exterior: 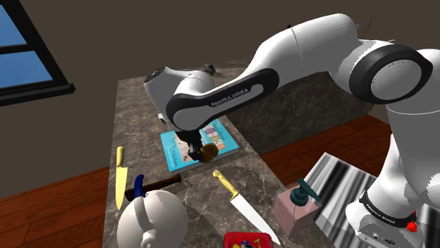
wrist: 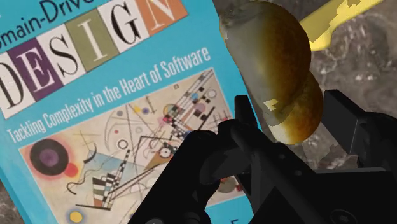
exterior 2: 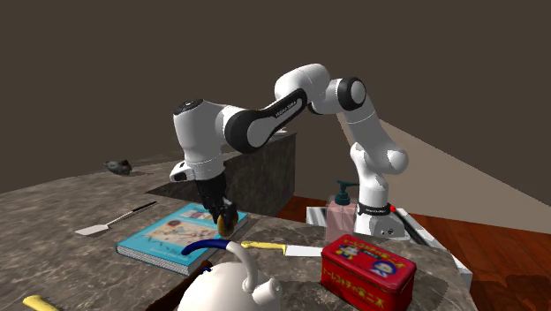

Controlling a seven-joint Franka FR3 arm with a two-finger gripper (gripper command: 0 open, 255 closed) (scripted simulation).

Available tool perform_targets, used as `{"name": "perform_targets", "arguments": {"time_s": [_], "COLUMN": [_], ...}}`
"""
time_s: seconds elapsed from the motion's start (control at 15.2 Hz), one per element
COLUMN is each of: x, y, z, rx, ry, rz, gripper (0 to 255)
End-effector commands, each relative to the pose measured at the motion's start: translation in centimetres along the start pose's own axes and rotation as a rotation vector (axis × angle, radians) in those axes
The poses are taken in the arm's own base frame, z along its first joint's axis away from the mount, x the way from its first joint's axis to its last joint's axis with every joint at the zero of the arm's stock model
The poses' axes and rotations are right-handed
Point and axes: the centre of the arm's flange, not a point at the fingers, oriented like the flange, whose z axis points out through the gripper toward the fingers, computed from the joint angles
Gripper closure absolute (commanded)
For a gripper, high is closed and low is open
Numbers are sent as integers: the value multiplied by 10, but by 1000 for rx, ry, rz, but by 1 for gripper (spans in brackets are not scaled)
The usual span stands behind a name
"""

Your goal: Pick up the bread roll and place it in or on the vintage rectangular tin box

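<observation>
Clearly the tool [wrist: 296, 121] clasps the bread roll [wrist: 273, 57]; wrist view reads DESIGN on book [wrist: 114, 95].

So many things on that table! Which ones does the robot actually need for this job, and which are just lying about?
Needed: bread roll, clasped in the gripper; red tin box.

Lying about: blue book, white kettle, pink soap dispenser, yellow-handled knife, all-yellow knife.
</observation>
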Motion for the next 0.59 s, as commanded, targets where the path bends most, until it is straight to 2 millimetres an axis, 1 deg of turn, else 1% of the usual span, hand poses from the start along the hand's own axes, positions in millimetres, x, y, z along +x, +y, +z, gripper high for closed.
{"name": "perform_targets", "arguments": {"time_s": [0.0,0.53], "x": [-2,-13], "y": [1,4], "z": [-10,-51], "rx": [0,0], "ry": [0,0], "rz": [0,0], "gripper": [255,255]}}
